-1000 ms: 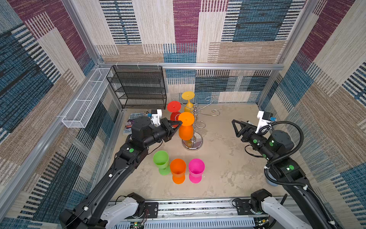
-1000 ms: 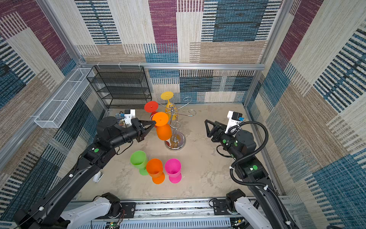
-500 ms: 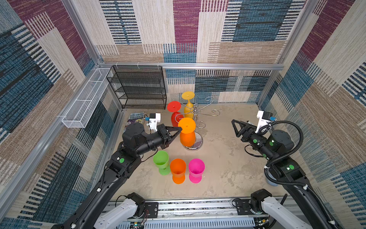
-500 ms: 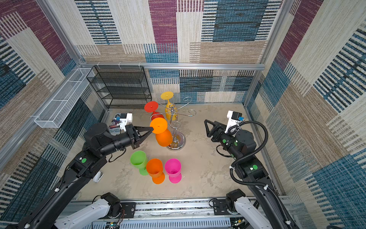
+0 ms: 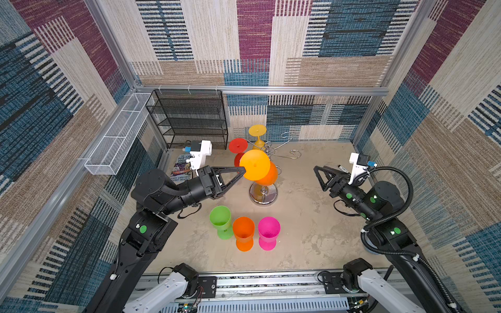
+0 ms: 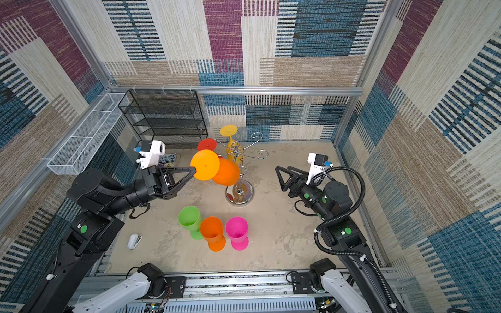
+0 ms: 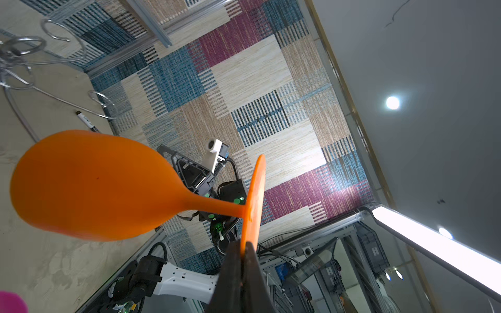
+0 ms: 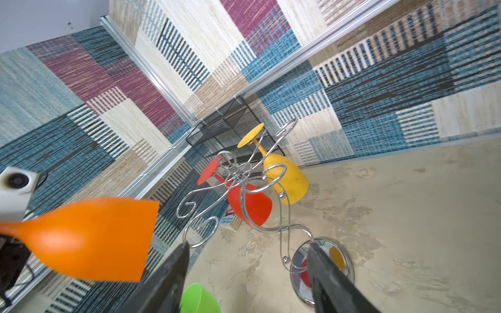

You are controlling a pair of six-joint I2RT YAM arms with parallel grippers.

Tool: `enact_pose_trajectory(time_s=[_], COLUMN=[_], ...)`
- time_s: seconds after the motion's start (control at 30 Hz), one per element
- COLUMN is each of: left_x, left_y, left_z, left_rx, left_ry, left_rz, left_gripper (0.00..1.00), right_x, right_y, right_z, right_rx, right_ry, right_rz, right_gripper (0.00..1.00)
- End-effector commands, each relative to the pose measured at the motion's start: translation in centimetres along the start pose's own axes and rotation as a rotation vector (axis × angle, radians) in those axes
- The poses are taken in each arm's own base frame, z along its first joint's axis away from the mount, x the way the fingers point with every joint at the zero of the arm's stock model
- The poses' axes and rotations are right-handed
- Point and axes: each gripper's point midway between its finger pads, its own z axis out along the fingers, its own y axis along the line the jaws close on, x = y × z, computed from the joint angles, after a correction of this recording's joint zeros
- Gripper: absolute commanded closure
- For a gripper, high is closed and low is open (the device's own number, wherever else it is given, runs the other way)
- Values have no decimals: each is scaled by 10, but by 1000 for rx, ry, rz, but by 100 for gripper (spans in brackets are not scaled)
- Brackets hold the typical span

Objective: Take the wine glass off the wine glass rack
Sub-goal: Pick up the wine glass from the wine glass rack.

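A black mesh shelf unit stands at the back wall, a white wire basket beside it, a book lying near.

1. Left arm stretches forward, roughly level; left gripper has its jaws pinched tight on the wine glass foot.
2. Right arm is bent at the elbow; right gripper has its jaws apart, apparently touching nothing.

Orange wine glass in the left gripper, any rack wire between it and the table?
Nothing visible does. The orange wine glass, pinched by its foot in the left gripper, hangs apart from the wine glass rack; the green glass and pink glass stand nearer the front.
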Motion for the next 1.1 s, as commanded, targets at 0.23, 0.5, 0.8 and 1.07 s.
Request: enact_pose_trajectory(time_s=[0.23, 0.5, 0.8, 1.07], left_x=[-29, -39, -36, -36], left_y=[-59, -44, -37, -18], left_z=[25, 38, 34, 37], left_rx=[477, 574, 587, 574], left_ry=[-25, -41, -50, -66], left_rz=[107, 46, 32, -7], left_gripper=[100, 100, 100, 100], right_x=[-21, -20, -31, -37], right_y=[97, 112, 95, 98], right_z=[-37, -39, -25, -3], right_rx=[-546, -700, -731, -829], right_ry=[-157, -208, -235, -178], right_rz=[-156, -246, -251, -287], right_gripper=[29, 28, 28, 29])
